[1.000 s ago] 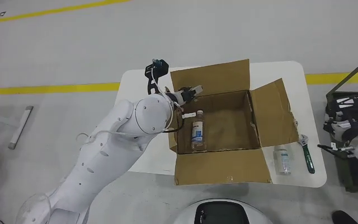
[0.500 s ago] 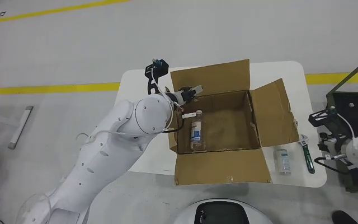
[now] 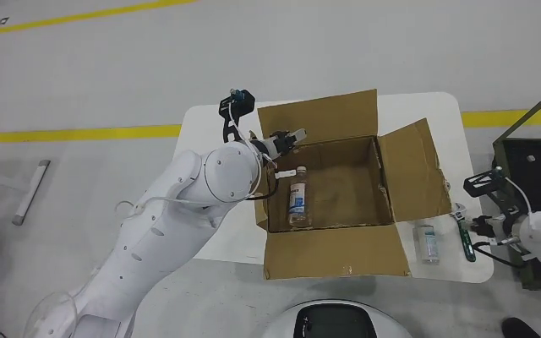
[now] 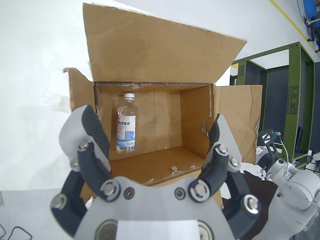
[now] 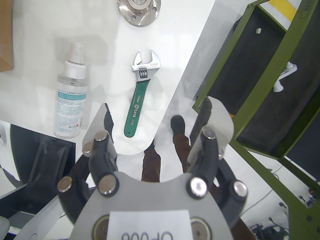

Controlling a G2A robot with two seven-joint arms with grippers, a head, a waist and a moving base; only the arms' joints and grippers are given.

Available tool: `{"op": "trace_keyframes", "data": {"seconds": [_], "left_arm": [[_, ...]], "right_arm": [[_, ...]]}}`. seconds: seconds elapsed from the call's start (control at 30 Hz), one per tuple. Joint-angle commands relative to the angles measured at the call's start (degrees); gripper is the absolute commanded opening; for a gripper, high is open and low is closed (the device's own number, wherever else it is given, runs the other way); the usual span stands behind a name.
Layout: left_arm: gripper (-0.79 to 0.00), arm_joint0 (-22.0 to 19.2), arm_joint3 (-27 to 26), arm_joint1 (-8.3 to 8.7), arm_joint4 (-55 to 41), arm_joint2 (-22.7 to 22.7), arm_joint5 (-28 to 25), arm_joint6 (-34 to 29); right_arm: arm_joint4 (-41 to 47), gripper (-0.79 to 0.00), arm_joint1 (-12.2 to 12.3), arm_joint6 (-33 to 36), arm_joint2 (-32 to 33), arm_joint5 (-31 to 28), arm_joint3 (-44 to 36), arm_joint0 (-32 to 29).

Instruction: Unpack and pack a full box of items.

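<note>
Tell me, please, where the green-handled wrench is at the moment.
In the right wrist view, the wrench lies flat on the white table, to the robot's right of the box, between the spray bottle and the table's edge, near the right gripper.

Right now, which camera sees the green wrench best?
The right wrist view: the green wrench lies whole on the white table, head to handle. The top view shows the wrench small at the table's edge. The left wrist view faces the cardboard box.

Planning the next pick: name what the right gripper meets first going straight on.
The open right gripper would probably meet the green-handled steel adjustable wrench near the corner of the white table; depth is unclear.
</note>
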Motion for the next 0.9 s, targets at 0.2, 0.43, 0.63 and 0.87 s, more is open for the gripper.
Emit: {"op": "trace_keyframes", "data": {"seconds": [0.2,0.43,0.63,0.87], "left_arm": [[0.000,0.00,0.00,0.00,0.00,0.00,0.00,0.00],[0.000,0.00,0.00,0.00,0.00,0.00,0.00,0.00],[0.000,0.00,0.00,0.00,0.00,0.00,0.00,0.00],[0.000,0.00,0.00,0.00,0.00,0.00,0.00,0.00]], "right_arm": [[-1.02,0.000,0.24,3.08,-1.28,2.92,1.49,0.41],[-0.28,0.000,0.49,7.84,-3.59,4.60,4.45,2.75],[0.03,-0.391,0.64,8.24,-4.56,5.96,5.79,3.77],[0.03,-0.431,0.72,7.58,-6.47,6.88,6.40,3.92]]}}
